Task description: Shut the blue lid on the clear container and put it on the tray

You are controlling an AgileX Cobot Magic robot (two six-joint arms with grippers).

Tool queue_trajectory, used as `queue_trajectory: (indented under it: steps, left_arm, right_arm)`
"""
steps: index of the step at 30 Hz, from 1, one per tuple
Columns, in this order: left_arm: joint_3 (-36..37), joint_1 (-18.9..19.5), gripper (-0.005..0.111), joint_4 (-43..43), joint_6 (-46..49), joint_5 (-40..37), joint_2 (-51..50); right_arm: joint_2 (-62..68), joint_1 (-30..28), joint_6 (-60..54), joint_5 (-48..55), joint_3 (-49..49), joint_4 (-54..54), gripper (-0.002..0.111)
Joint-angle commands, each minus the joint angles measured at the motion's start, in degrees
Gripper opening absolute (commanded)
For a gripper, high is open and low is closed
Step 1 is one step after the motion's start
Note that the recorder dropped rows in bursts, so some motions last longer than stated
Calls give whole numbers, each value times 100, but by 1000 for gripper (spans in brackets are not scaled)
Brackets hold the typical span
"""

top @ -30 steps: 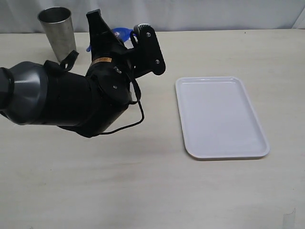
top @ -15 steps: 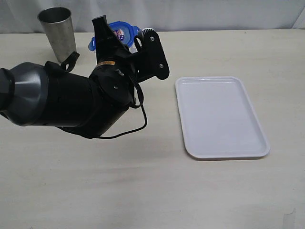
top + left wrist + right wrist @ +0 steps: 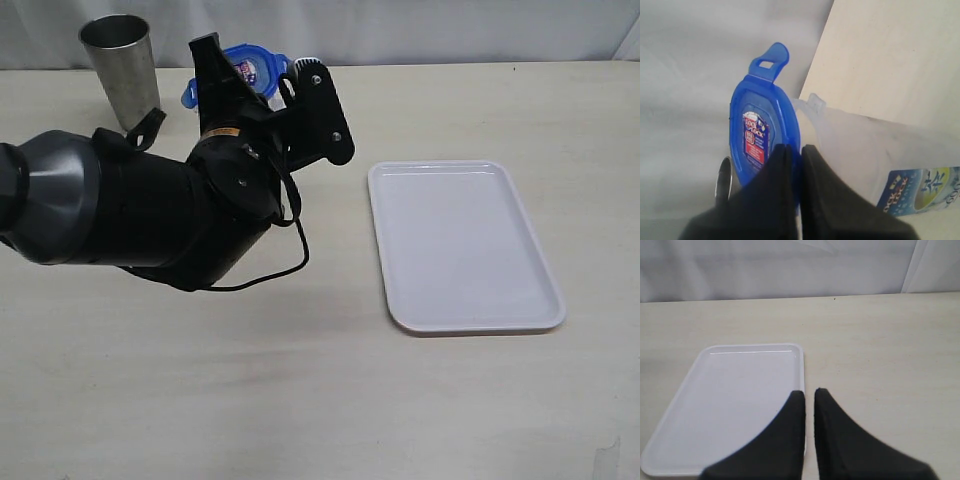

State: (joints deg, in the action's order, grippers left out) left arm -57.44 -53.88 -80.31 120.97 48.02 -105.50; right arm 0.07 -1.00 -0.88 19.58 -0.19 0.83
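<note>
the right gripper point(image 3: 809, 392), jaws pressed together and empty, hung near the tray point(image 3: 470, 327) on the right. farther back left, the left gripper point(image 3: 794, 150) pinched the blue lid point(image 3: 757, 120) by its edge, beside the rim of the clear container point(image 3: 855, 150). that thin grip could let the lid twist, seating crooked or tipping the container.
</note>
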Motion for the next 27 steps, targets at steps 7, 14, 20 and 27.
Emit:
queue_trajectory:
  steps: [7, 14, 20, 27]
  left_arm:
    - [12, -12, 0, -124, 172, -67, 34]
    - [12, -12, 0, -112, 172, -99, 34]
    - [12, -12, 0, -112, 172, -90, 34]
    - [12, -12, 9, -112, 172, -90, 34]
  right_arm:
    - [-7, -16, 1, 8, 19, 19, 7]
    - [-7, -16, 1, 8, 19, 19, 7]
    - [-7, -16, 1, 8, 19, 19, 7]
    - [-7, -16, 1, 8, 19, 19, 7]
